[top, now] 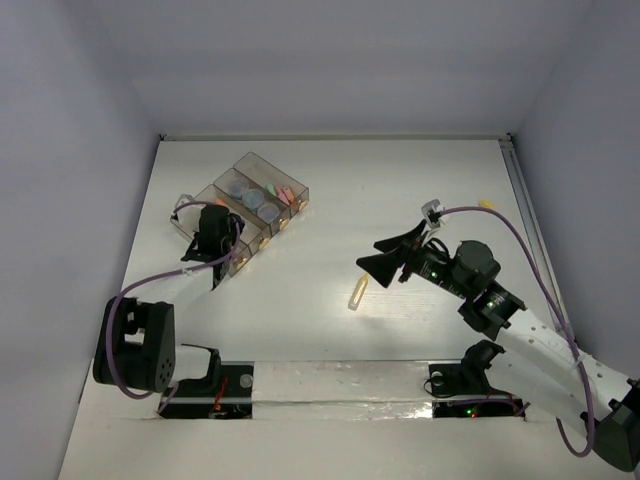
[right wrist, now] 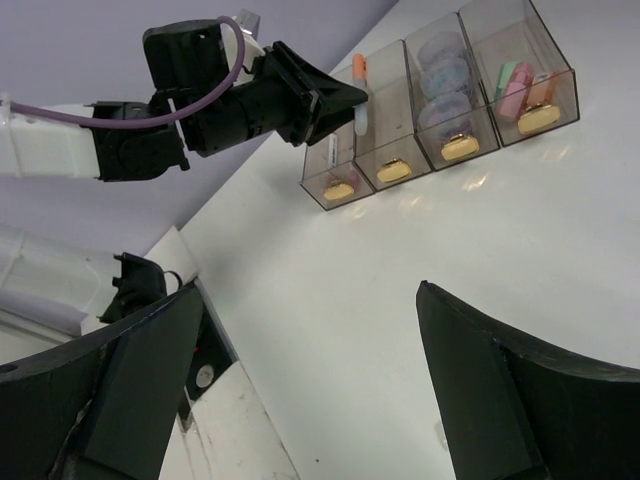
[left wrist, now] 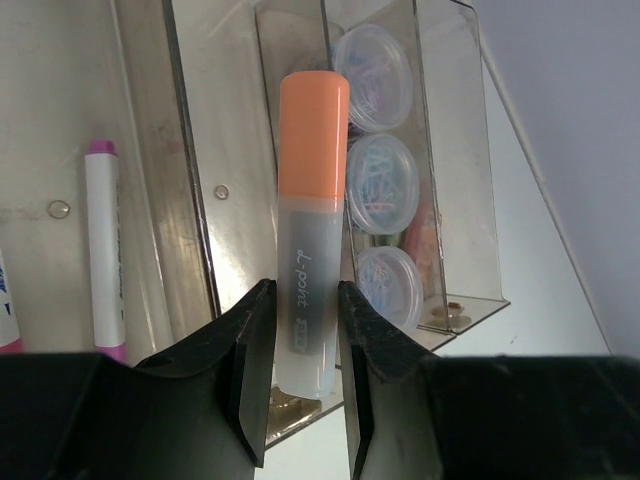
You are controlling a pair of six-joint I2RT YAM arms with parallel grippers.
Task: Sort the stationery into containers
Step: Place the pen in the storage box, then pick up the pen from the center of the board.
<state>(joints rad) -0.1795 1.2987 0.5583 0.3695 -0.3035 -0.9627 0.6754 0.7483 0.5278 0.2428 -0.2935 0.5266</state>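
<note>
My left gripper is shut on an orange-capped stick with a frosted body, held lengthwise over the clear brownish containers. In the top view this gripper hangs over the near end of the container row. Three round tubs fill the compartment to the right of the stick. A white pen with a pink tip lies in a compartment to its left. Pink and green sticks lie in the end compartment. My right gripper is open and empty, above a yellow stick lying on the table.
A small yellow item lies near the table's right rail. The arm bases sit along the near edge, with a white strip between them. Grey walls close in the table on three sides.
</note>
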